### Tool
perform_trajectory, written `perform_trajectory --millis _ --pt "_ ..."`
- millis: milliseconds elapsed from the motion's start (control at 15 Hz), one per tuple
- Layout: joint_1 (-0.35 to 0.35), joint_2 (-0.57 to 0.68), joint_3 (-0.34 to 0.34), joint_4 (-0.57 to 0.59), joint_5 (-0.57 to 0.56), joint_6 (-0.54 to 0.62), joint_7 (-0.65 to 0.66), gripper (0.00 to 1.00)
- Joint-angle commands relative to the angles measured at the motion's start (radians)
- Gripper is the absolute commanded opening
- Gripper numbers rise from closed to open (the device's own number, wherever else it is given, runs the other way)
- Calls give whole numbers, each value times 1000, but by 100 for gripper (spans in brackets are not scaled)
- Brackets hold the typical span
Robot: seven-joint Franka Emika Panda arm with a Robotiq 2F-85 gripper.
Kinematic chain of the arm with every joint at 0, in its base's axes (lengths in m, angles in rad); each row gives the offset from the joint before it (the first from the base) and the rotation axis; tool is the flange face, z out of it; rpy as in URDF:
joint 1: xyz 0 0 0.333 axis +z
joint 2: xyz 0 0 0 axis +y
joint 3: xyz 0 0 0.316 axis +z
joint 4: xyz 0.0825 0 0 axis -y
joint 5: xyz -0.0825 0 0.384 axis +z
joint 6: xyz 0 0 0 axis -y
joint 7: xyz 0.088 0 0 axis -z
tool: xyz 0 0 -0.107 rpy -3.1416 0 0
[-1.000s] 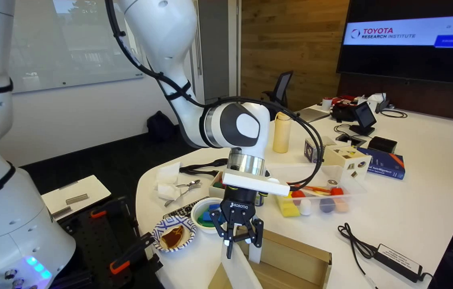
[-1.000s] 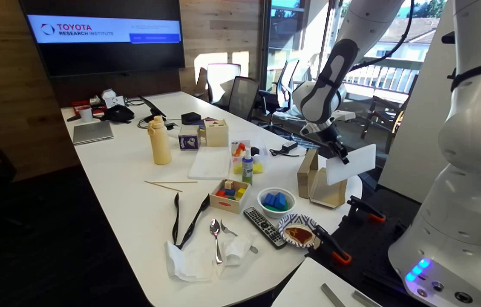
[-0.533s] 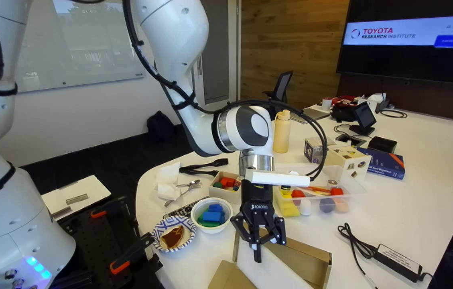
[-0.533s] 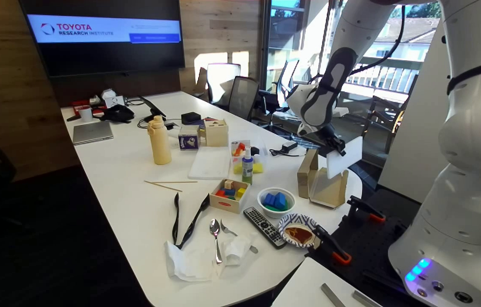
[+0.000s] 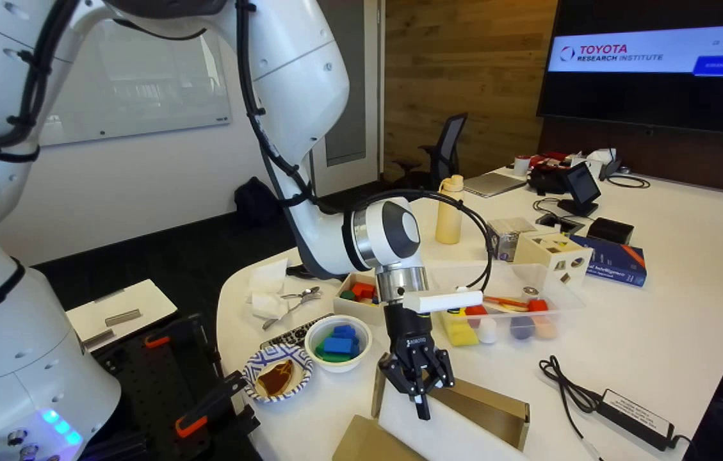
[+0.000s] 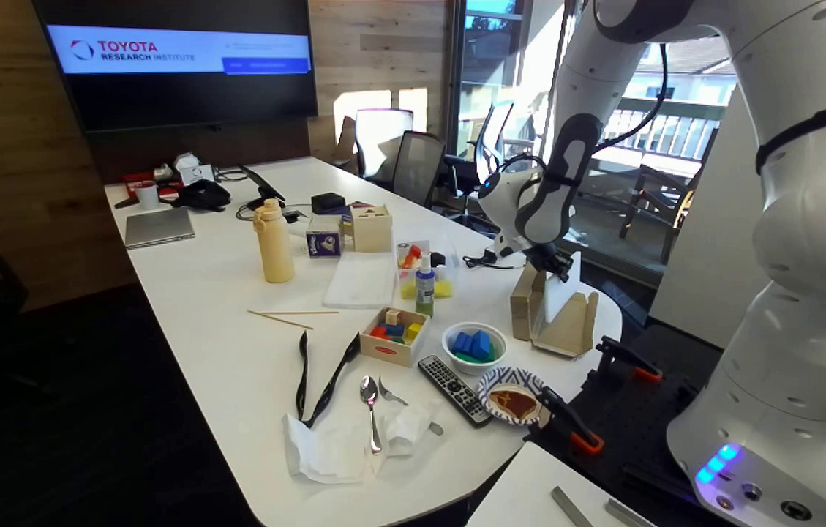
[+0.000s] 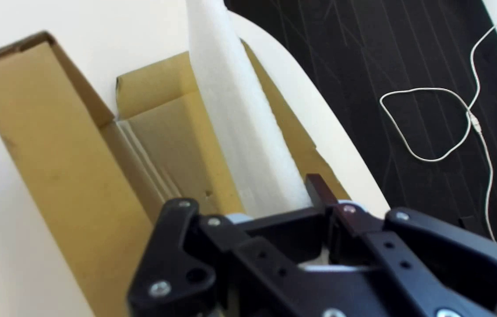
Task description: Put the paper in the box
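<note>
One white slab, pinched at its edge by my end effector, stands steeply over the open cardboard box; releasing it aslant could topple it outside.

In an exterior view, my arm arches across the upper left; my fingers grip firmly, tilted downward, lower centre.

In both exterior views, TOYOTA RESEARCH INSTITUTE is glowing on the far wall screen; in an exterior view, ROBOTIQ is marking the gripper, "Intelligence" is showing on a blue book at right, and lettering on the near power adapter is proving too small to read.
</note>
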Motion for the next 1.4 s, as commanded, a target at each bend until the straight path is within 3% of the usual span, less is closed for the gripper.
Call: perform_trajectory --millis 0,533,1133,1200,1333 --pt "-3 18 -2 -9 -83 97 22 0" --pt "7 14 -9 -20 -292 237 76 0" --pt "2 37 4 -8 -408 261 77 0" --pt "1 38 5 -9 -414 263 75 25" --pt "-3 41 8 -9 -423 275 77 33"
